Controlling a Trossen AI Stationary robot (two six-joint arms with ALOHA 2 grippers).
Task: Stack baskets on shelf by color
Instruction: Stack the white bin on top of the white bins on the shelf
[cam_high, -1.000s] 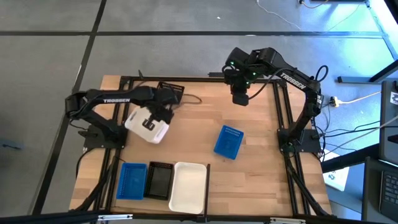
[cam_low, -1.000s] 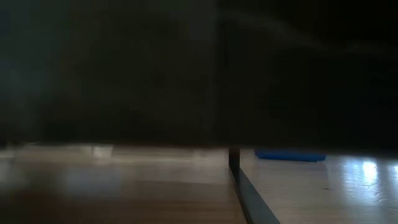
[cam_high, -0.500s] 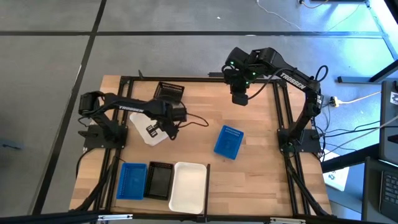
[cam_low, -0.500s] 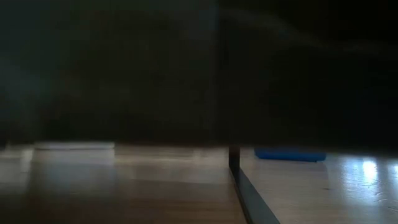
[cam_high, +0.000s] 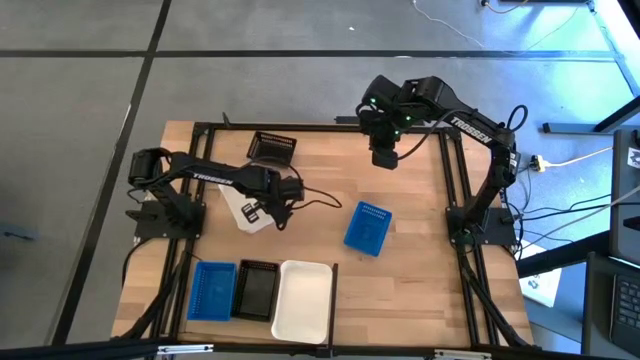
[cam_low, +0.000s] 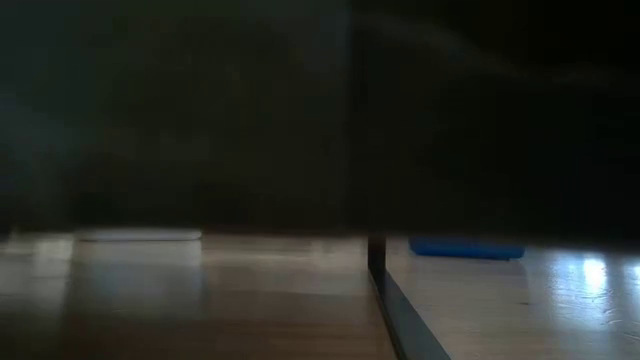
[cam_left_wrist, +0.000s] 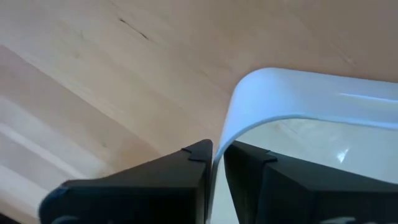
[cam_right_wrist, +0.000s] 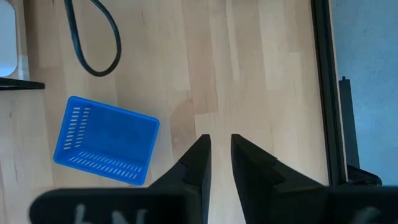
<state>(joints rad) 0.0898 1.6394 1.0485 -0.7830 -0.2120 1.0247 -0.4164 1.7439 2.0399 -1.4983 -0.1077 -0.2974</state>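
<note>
One white basket (cam_high: 243, 212) went from raised to flat on shelf (cam_high: 400, 260); left gripper (cam_left_wrist: 212, 163) fingers straddled rim, loosening. Right gripper (cam_right_wrist: 216, 157) idle, fingers slightly apart. Placement done; stacking pending.

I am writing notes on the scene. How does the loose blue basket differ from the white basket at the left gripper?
The blue basket is small and slotted; the white basket is larger and smooth. The blue basket lies free mid-shelf; the white basket's rim sits between the left gripper's fingers. Both rest on the shelf, apart from the front row.

black cable loop (cam_right_wrist: 93, 37), grey floor (cam_high: 80, 90)
</note>
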